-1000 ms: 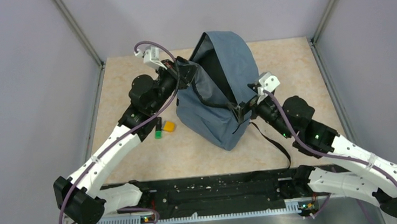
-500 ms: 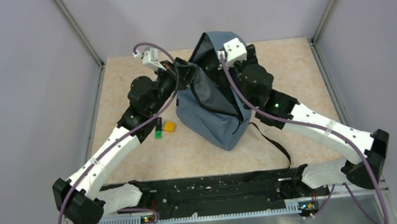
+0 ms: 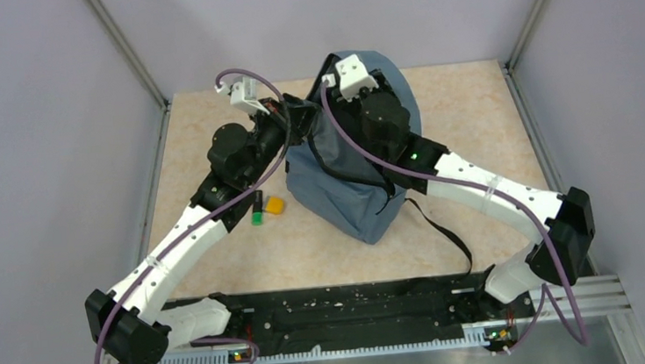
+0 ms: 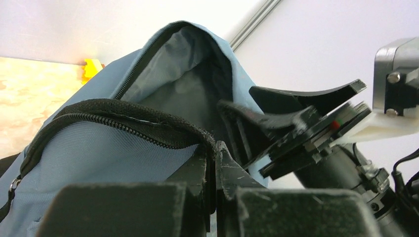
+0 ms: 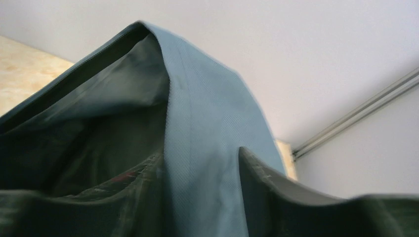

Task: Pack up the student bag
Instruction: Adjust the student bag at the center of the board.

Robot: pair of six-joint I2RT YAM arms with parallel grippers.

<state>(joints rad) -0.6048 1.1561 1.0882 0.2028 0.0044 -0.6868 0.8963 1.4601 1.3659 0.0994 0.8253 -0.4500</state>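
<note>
The student bag [image 3: 351, 193], grey-blue with a black zipper, stands upright mid-table with its mouth wide. My left gripper [image 3: 300, 113] is shut on the left zipper edge of the mouth, and in the left wrist view its jaws [image 4: 216, 148] pinch that black edge [image 4: 123, 116]. My right gripper [image 3: 339, 92] is at the bag's top. In the right wrist view it [image 5: 197, 158] straddles the bag's blue wall [image 5: 202, 123], one finger inside and one outside, jaws still apart. The left wrist view also shows the right gripper's fingers [image 4: 276, 116] at the bag's mouth.
A small orange item [image 3: 275, 205] and a green-and-black marker [image 3: 256, 212] lie on the table left of the bag, under my left arm. A black strap [image 3: 447, 234] trails from the bag toward the front right. A small yellow object [image 4: 91, 68] shows beyond the bag.
My right arm swung from the bag's front right corner up to its top, and its jaws have narrowed around the bag's wall. The left gripper kept its hold without moving.
</note>
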